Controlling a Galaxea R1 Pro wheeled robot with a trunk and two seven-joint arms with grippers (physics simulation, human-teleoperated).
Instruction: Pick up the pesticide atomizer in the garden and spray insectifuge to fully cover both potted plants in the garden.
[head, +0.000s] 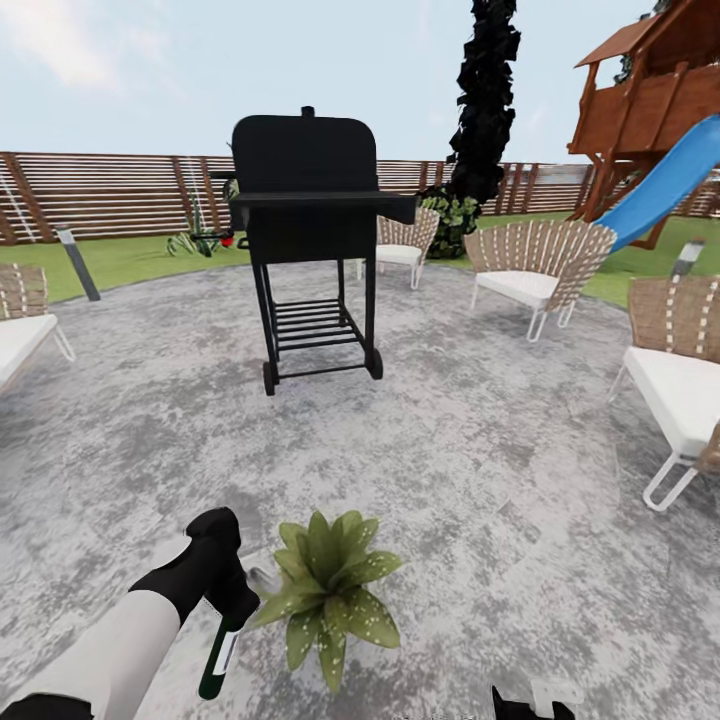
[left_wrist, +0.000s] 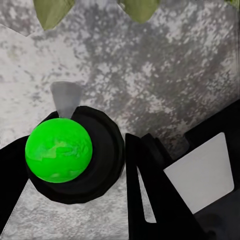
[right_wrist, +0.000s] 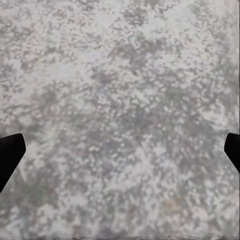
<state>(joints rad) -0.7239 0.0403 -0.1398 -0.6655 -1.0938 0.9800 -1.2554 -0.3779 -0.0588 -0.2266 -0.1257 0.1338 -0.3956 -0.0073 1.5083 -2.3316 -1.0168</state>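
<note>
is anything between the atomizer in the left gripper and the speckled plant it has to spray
Nothing visible does. The left gripper holds the pesticide atomizer, its whitish head right beside the speckled potted plant on the stone patio. The black grill stands well beyond the plant, not between them.

Dark-green pesticide atomizer just beside speckled light-green potted plant on grey patio.

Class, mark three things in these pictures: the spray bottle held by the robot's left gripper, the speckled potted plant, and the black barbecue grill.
pesticide atomizer (head: 217, 660), head view, on its dark-green body below the left gripper.
potted plant (head: 330, 585), head view, centre of the leaf rosette.
barbecue grill (head: 305, 165), head view, on the black lid.
</note>
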